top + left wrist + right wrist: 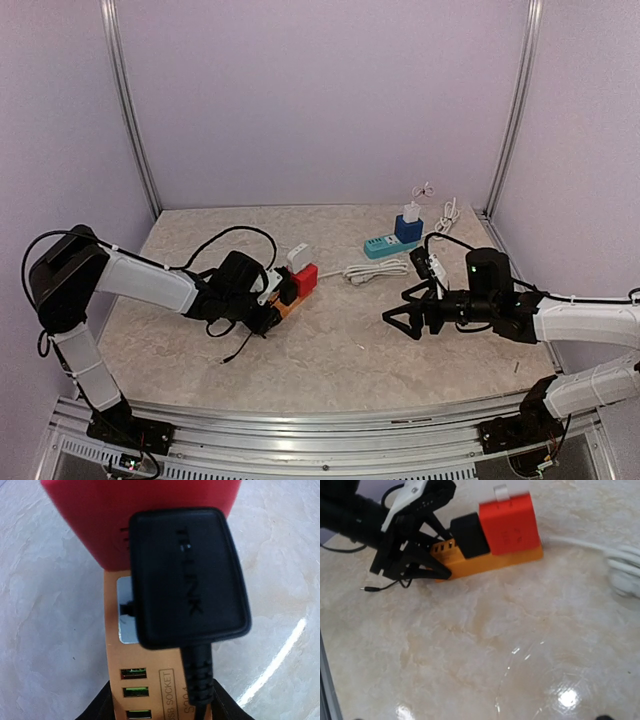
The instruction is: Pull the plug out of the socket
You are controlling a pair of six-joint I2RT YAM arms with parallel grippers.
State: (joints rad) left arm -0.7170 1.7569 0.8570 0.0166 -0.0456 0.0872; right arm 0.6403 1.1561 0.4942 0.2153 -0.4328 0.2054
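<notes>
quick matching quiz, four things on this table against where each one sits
1 black plug
2 red adapter
3 blue adapter
4 right gripper

A on the teal strip at the back
B in the orange strip, next to its USB ports
C open, on the table's right side
D on the orange strip, at its cable end

Pairs: 1-B, 2-D, 3-A, 4-C

In the left wrist view, the black plug (187,575) carries raised letters along its face reading "TP-LINK" (the first two are faint). The orange power strip (112,630) has a boxed label, "USB SOCKET", beside its USB ports (135,691). Next to it is a code starting "S20", with the rest hidden by the cable. Dark marks on the red adapter (140,515) are unreadable.
</notes>
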